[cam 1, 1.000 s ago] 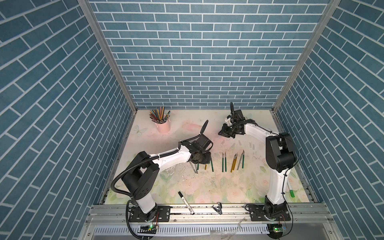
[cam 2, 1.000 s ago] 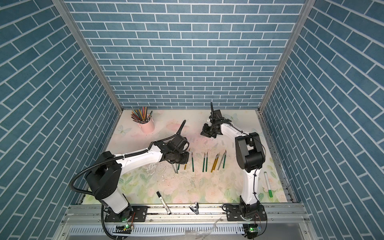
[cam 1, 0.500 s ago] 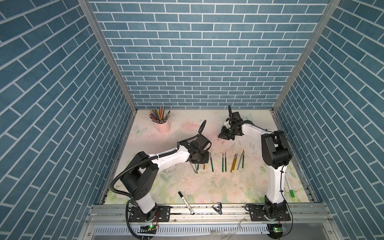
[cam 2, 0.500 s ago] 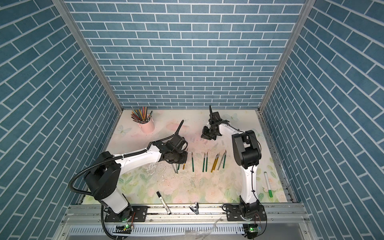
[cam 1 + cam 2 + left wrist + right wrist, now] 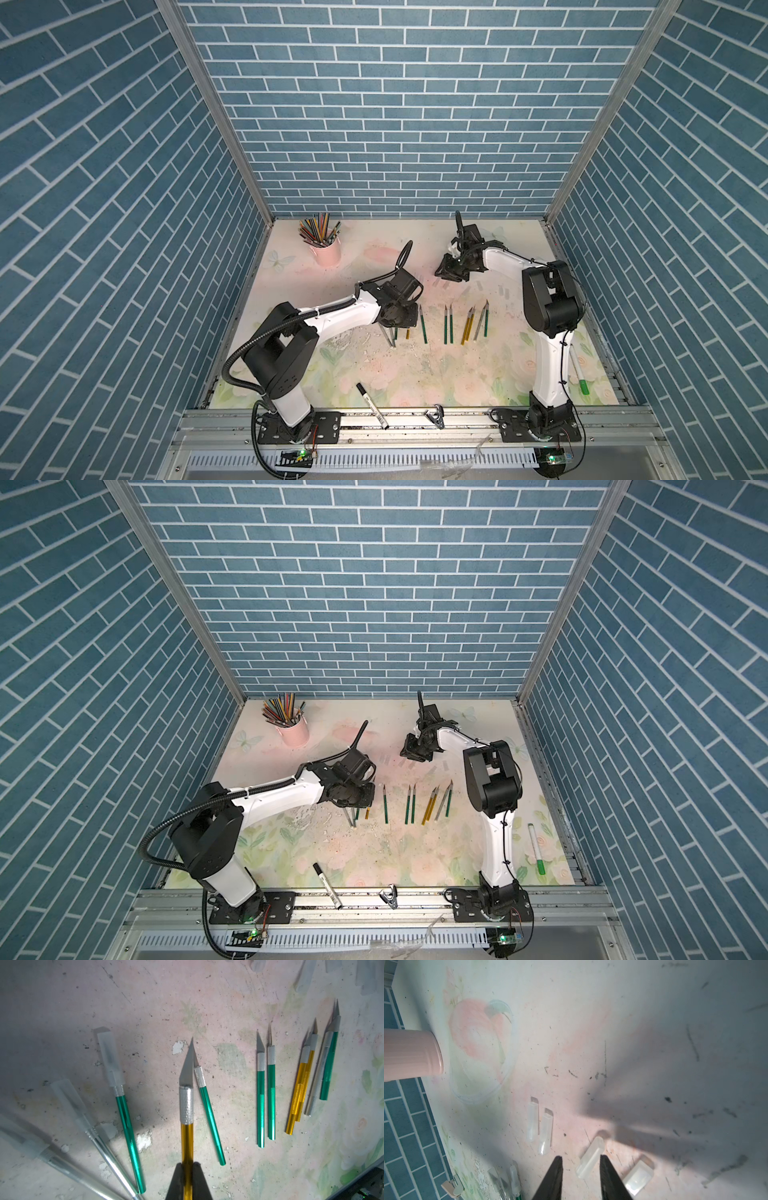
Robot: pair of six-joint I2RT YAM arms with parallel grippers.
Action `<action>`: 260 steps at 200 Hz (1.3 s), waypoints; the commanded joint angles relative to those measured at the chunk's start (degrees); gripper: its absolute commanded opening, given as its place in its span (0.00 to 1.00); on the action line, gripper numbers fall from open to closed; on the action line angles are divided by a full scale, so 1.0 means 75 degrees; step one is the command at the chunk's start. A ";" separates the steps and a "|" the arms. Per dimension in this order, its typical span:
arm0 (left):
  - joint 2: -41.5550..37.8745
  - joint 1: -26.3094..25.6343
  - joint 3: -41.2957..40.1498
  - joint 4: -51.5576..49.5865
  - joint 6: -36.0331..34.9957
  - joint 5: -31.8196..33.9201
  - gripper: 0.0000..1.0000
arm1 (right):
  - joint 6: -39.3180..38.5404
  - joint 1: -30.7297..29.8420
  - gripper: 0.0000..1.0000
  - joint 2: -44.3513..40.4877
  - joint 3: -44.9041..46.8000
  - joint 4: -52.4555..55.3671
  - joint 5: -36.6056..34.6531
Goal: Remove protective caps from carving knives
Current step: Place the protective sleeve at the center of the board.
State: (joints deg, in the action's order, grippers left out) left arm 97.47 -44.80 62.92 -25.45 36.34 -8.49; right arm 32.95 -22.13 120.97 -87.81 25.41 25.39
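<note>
Left wrist view: your left hand is clamped on the handle of a gold knife, blade bare. It seems to be held up off the counter, w/ a bare green knife lying just beside it. Right wrist view: the right hand has its fingers apart, w/ one cap loose btwn the tips; can't tell if it's fully down on the counter. Three more loose caps lie near it, so that's prob. the drop spot, past the blade tips of the bare row. Looks like the tail of one cycle: cap off the blade, right fingers open round it. Nxt, lift the right hand straight up so the tips don't drag the cap. Then lay the gold knife w/ the bare row, blade pointing the same way. After that go for the three capped knives in the left wrist view: 1 green, 2 silver, fanned w/ handle ends close together. Prob. take the green first, grip mid-handle and leave the cap end free for the right hand.
</note>
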 commanded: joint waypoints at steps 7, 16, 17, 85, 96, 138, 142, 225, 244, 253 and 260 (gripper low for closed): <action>0.0325 -0.0009 0.0290 -0.0366 0.0280 0.0380 0.07 | -0.0272 -0.0023 0.35 -0.0653 -0.0023 0.0338 -0.0121; 0.0404 -0.0037 0.0357 -0.0379 0.0322 0.0404 0.08 | -0.0305 -0.0014 0.35 -0.0789 0.0063 0.0368 -0.0144; 0.0413 -0.0038 0.0361 -0.0379 0.0323 0.0411 0.08 | -0.0310 -0.0014 0.35 -0.0813 0.0073 0.0371 -0.0147; 0.0938 -0.0296 0.0835 -0.0535 0.0478 0.0603 0.14 | -0.0444 -0.0011 0.38 -0.1832 0.1031 0.0415 -0.0382; 0.1010 -0.0308 0.0894 -0.0598 0.0523 0.0649 0.15 | -0.0456 -0.0005 0.39 -0.1967 0.1179 0.0429 -0.0380; 0.1174 -0.0355 0.0985 -0.0684 0.0616 0.0748 0.19 | -0.0467 0.0038 0.45 -0.2500 0.1732 0.0409 -0.0356; 0.1187 -0.0355 0.0980 -0.0684 0.0607 0.0757 0.20 | -0.0478 0.0041 0.46 -0.2546 0.1772 0.0418 -0.0351; 0.0850 -0.0355 0.1275 -0.1143 0.0446 0.1136 0.53 | -0.0596 0.0132 0.68 -0.3416 0.2462 0.0542 -0.0402; 0.0663 -0.0356 0.1298 -0.1342 0.0452 0.1413 0.71 | -0.0466 0.0170 0.84 -0.3763 0.2737 0.0358 -0.0493; 0.0590 -0.0355 0.1295 -0.1422 0.0469 0.1548 0.78 | -0.0406 0.0182 0.90 -0.3958 0.2896 0.0248 -0.0561; 0.0531 -0.0355 0.1282 -0.1474 0.0474 0.1629 0.82 | -0.0358 0.0196 0.95 -0.4111 0.3027 0.0161 -0.0640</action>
State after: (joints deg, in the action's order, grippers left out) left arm 104.29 -47.29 71.35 -33.04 39.68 -0.64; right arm 29.71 -21.10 94.65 -67.35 27.88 22.63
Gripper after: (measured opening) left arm 0.770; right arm 0.892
